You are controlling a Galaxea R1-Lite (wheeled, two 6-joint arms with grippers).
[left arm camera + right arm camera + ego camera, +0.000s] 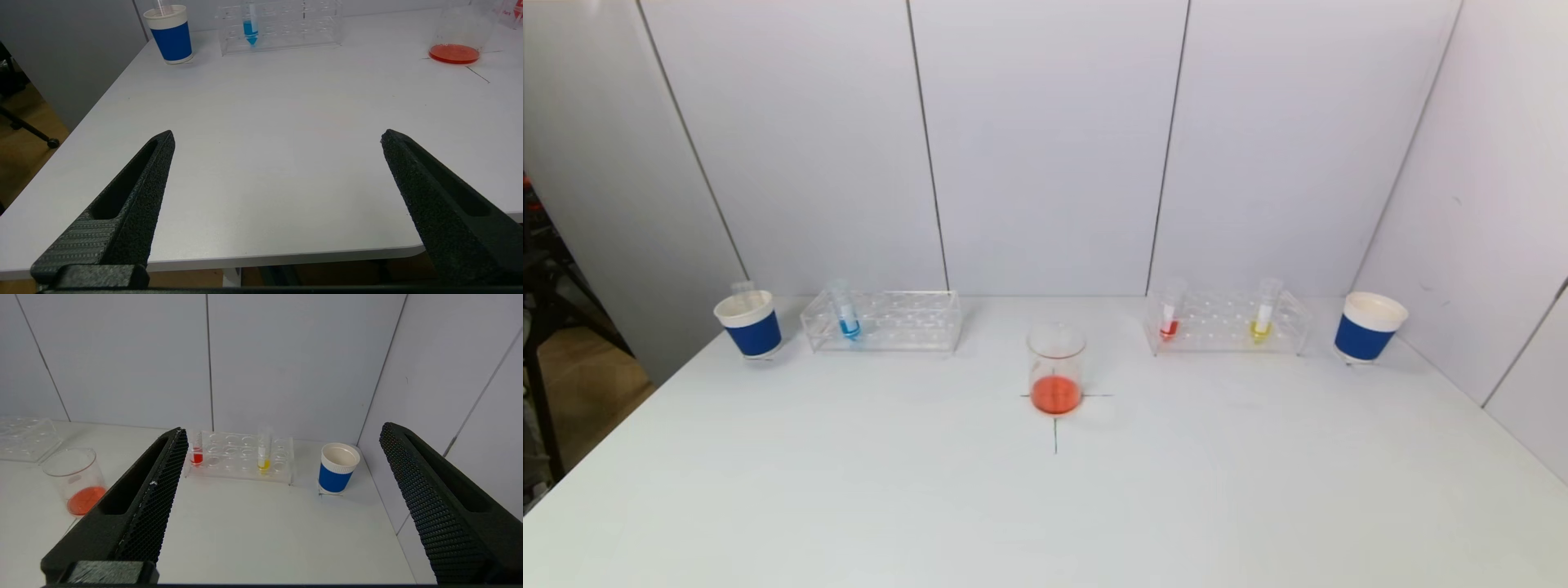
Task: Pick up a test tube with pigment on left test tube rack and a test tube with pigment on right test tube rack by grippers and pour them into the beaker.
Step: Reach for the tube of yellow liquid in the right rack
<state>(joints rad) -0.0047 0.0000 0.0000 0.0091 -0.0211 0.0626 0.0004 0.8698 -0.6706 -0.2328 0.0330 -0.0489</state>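
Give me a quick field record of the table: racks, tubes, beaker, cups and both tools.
left rack: one tube with blue liquid
right rack: tube with red liquid and tube with yellow liquid
beaker: centre of table on a cross mark, orange-red liquid in the bottom
left cup: outside the left rack, a clear tube stands in it
right cup: outside the right rack
left tool: open, near the table's front edge, holding nothing
right tool: open, above the table, facing the right rack, holding nothing
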